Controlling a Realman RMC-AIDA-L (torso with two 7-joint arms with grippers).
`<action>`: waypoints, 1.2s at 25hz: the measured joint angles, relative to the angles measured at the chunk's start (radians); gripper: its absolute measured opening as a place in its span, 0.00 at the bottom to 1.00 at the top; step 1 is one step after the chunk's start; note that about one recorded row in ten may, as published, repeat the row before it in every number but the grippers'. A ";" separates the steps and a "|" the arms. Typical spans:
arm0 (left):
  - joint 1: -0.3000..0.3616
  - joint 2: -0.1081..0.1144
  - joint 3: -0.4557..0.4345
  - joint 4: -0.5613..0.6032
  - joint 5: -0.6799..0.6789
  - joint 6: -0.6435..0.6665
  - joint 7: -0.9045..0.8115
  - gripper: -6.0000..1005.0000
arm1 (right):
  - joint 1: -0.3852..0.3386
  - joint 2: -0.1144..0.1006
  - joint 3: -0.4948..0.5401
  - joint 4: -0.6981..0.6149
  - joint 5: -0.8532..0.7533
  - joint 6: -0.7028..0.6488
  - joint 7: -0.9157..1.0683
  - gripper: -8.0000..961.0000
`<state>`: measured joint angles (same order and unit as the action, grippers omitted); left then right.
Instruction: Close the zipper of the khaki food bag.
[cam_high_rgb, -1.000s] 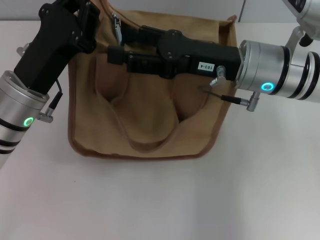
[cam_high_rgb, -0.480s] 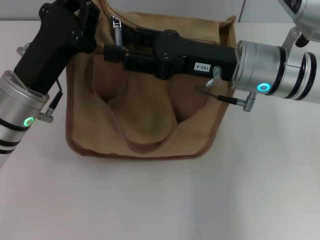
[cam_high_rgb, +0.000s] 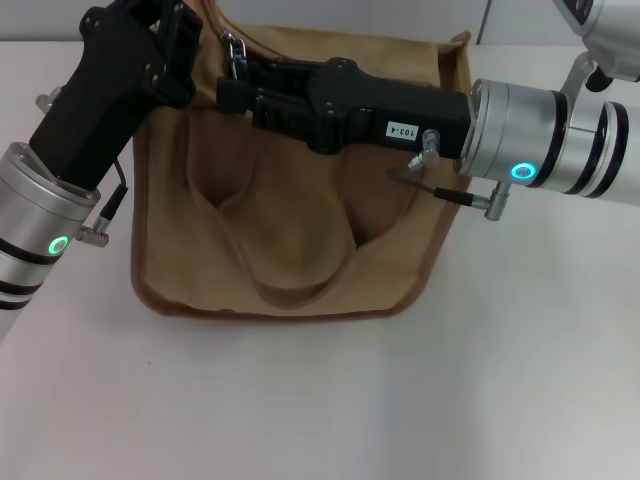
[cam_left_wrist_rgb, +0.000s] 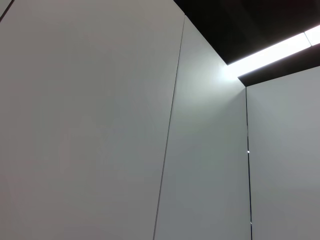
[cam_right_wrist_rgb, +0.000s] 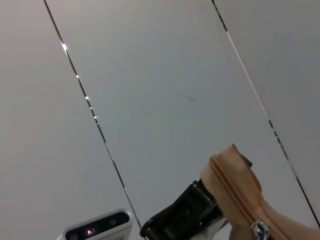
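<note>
The khaki food bag (cam_high_rgb: 300, 230) lies on the white table with its U-shaped handle strap (cam_high_rgb: 300, 292) toward me. My left gripper (cam_high_rgb: 180, 35) is shut on the bag's far left corner; it also shows in the right wrist view (cam_right_wrist_rgb: 185, 215) clamping the bag's end. My right gripper (cam_high_rgb: 235, 85) reaches in from the right across the bag's top and is closing on the silver pull tab (cam_high_rgb: 233, 52). The zipper (cam_right_wrist_rgb: 235, 192) and the pull tab (cam_right_wrist_rgb: 258, 230) show in the right wrist view, close to the held corner. The left wrist view shows only wall and ceiling.
The white table (cam_high_rgb: 400, 400) stretches in front of and to the right of the bag. The right arm's silver wrist (cam_high_rgb: 530, 140) hangs over the bag's right edge. A white camera housing (cam_right_wrist_rgb: 100, 227) shows low in the right wrist view.
My right gripper has moved a little farther from me, toward the bag's far edge, and has closed partway. The left gripper has stayed put.
</note>
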<state>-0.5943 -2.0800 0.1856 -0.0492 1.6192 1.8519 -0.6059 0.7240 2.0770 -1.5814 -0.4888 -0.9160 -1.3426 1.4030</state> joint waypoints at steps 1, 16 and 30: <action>0.000 0.000 0.000 0.000 0.000 0.000 0.000 0.07 | 0.001 0.000 0.000 0.000 0.000 0.001 0.000 0.35; -0.002 0.000 0.000 -0.001 0.002 0.003 0.000 0.07 | 0.011 0.002 0.013 0.013 0.000 0.004 -0.024 0.32; -0.004 0.000 0.000 -0.001 0.002 0.003 0.000 0.08 | 0.010 0.003 0.033 0.024 -0.003 0.003 -0.043 0.01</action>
<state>-0.5980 -2.0800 0.1856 -0.0506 1.6213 1.8552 -0.6059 0.7340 2.0800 -1.5482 -0.4648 -0.9188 -1.3391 1.3601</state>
